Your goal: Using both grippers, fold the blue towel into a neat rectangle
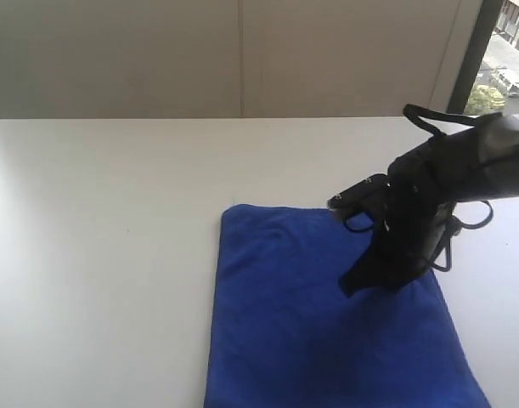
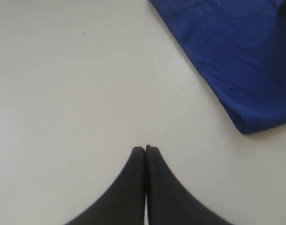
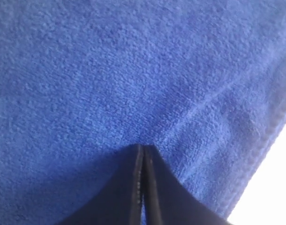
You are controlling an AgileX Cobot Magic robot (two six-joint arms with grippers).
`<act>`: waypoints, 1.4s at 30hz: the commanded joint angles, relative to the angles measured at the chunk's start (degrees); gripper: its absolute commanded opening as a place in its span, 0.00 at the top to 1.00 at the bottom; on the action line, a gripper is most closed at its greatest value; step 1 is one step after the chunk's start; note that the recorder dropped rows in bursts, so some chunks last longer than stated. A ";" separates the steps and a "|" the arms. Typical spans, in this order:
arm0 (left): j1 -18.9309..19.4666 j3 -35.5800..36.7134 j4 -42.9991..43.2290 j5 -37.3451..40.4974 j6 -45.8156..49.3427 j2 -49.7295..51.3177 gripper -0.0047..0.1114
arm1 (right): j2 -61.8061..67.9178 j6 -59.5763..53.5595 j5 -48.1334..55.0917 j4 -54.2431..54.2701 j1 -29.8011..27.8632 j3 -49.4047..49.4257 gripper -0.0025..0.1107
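Note:
The blue towel lies flat on the white table, reaching from the middle down past the front edge of the exterior view. My right gripper comes in from the right and points down at the towel's right half. In the right wrist view its jaws are shut, tips at the towel near a faint crease, with nothing pinched that I can see. My left gripper is shut over bare table, a little apart from a rounded towel corner. The exterior view does not show the left gripper.
The white table stretches bare to the left of the towel and behind it. A pale wall runs along the back, and a window sits at the far right. The towel's hemmed edge lies near the table surface in the right wrist view.

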 commanded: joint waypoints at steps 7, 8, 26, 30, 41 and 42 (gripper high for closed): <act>-0.28 0.11 -1.50 0.11 0.16 -0.27 0.96 | -11.43 0.12 -3.74 1.31 4.32 3.58 0.98; -0.28 0.11 -1.50 0.11 0.16 -0.27 0.96 | -10.70 -0.88 -3.43 1.56 4.61 3.58 0.98; -0.28 0.11 -1.74 0.23 0.16 -0.27 0.96 | 4.35 -3.90 -8.36 6.99 9.80 -5.99 0.98; -0.28 0.11 -1.74 0.23 0.16 -0.27 0.96 | 7.50 -3.90 -5.87 8.55 12.44 -12.22 0.98; -0.28 0.11 -1.84 0.42 0.30 -0.27 0.96 | 9.81 -3.48 3.68 3.52 12.18 -17.08 0.98; -0.28 0.11 -1.84 0.42 0.30 -0.27 0.96 | 9.81 -3.48 4.61 3.20 11.74 -17.08 0.98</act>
